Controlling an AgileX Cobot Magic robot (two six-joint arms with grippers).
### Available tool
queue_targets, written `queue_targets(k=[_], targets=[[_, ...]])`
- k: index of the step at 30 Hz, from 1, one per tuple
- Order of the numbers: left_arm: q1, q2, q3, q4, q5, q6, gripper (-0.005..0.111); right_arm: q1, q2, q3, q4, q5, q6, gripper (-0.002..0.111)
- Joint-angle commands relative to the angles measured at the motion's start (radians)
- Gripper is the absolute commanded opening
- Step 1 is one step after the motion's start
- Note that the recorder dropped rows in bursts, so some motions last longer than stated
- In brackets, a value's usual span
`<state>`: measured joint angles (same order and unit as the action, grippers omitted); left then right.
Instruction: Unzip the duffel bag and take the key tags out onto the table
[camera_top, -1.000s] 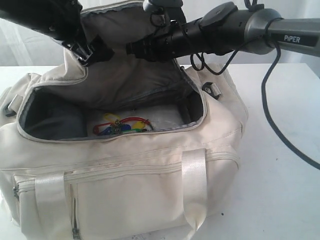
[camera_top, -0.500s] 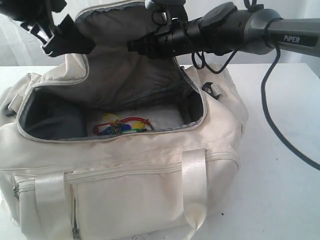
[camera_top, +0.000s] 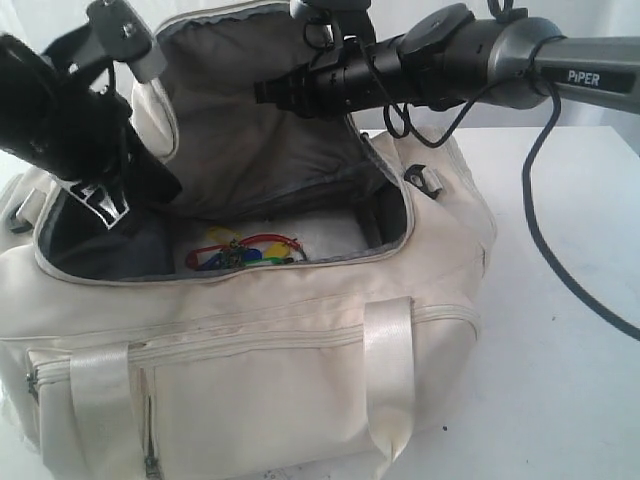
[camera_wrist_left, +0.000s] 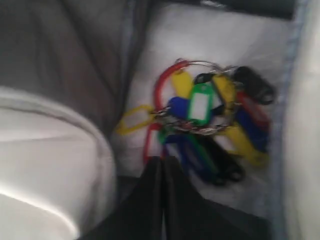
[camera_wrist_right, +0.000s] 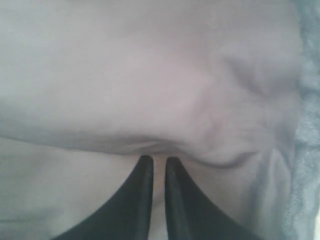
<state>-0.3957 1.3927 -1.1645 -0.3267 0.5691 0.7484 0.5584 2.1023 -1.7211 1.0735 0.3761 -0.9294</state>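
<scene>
Left gripper (camera_wrist_left: 162, 160) lowered into duffel bag (camera_top: 300, 330); closed

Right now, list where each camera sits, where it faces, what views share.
Exterior: off the arms, looking down into the open duffel bag; left arm and right arm show.
Left wrist: on the left arm, aimed into the bag at the key tags; shut left fingers show.
Right wrist: on the right arm, against the lifted flap; right fingers pinch it.
Shared: exterior and left wrist both show the key tags.

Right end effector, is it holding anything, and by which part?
Yes: the right end effector pinches the duffel bag by its raised grey-lined top flap.
</scene>
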Motion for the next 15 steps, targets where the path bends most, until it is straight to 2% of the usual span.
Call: queue_targets(k=[1,3,4,6,9,12,14,15], targets=[[0.019,0.056,0.022,0.280,-0.258,-0.141,0.000,-0.001,-0.006,-0.005,-0.002,0.005,-0.009,0.009],[0.080,0.068,0.011,0.371,-0.422,-0.218,0.000,-0.001,-0.009,-0.005,-0.023,0.019,-0.009,0.009],[0.116,0.081,0.003,0.369,-0.517,-0.222,0.000,-0.001,-0.010,-0.005,-0.047,0.019,-0.009,0.009],[0.163,0.109,-0.020,0.361,-0.627,-0.241,0.000,-0.001,-0.015,-0.005,-0.077,0.019,-0.009,0.009],[0.186,0.163,-0.036,0.361,-0.640,-0.256,0.000,-0.001,-0.019,-0.005,-0.094,0.045,-0.009,0.009],[0.186,0.140,-0.036,0.358,-0.619,-0.266,0.000,-0.001,-0.044,-0.005,-0.168,0.122,-0.007,0.009],[0.186,0.065,-0.036,0.351,-0.618,-0.352,0.000,-0.001,-0.090,-0.005,-0.266,0.231,-0.007,0.009],[0.186,0.006,-0.036,0.351,-0.563,-0.394,0.000,-0.001,-0.125,-0.005,-0.343,0.338,0.020,0.006]])
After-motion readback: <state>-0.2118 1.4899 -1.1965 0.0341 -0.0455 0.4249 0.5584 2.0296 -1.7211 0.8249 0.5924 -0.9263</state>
